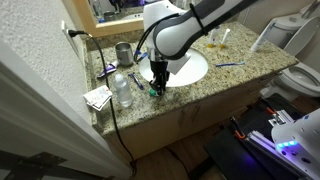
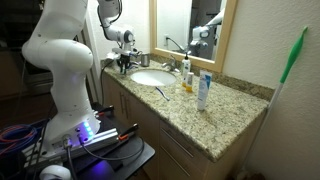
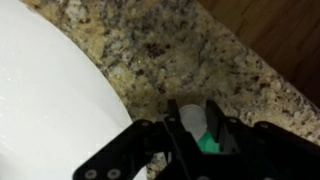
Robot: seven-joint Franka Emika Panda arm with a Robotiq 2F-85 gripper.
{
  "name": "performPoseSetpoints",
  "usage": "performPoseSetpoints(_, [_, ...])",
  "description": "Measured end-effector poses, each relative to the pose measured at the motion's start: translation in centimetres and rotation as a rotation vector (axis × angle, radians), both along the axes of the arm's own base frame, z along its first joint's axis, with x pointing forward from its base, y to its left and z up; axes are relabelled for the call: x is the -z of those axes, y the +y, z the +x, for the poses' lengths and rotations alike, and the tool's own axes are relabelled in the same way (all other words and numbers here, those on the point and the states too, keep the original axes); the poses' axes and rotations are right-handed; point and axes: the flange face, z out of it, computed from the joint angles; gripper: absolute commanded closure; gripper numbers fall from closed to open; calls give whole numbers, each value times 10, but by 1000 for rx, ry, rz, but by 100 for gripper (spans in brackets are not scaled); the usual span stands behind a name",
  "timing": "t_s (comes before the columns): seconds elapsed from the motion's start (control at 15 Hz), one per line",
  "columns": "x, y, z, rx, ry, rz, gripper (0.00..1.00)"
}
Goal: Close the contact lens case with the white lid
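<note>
My gripper (image 3: 193, 106) points down at the granite counter, just beside the sink rim. Its two fingers are closed against the sides of the small round white lid (image 3: 192, 120). The green part of the contact lens case (image 3: 209, 143) shows right under and beside the lid; whether they touch I cannot tell. In an exterior view the gripper (image 1: 157, 84) stands low over the counter with a green speck of the case (image 1: 158, 92) at its tips. In an exterior view the gripper (image 2: 125, 66) is at the far end of the counter; the case is too small to see there.
The white sink (image 1: 190, 68) lies beside the gripper. A clear bottle (image 1: 122, 90), a metal cup (image 1: 123, 52) and a blue-handled toothbrush (image 1: 230, 65) stand around. The counter's front edge (image 3: 255, 70) is close. A tube (image 2: 204, 90) and bottles (image 2: 186, 75) stand farther along.
</note>
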Motion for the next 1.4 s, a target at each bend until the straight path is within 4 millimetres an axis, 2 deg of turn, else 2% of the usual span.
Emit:
performPoseSetpoints(1.2, [-2, 6, -2, -10, -3, 3, 91])
performPoseSetpoints(1.27, [-2, 5, -2, -10, -3, 2, 88])
performPoseSetpoints(1.33, [-1, 5, -2, -10, -2, 2, 55])
performPoseSetpoints(1.4, [-1, 5, -2, -9, -1, 1, 41])
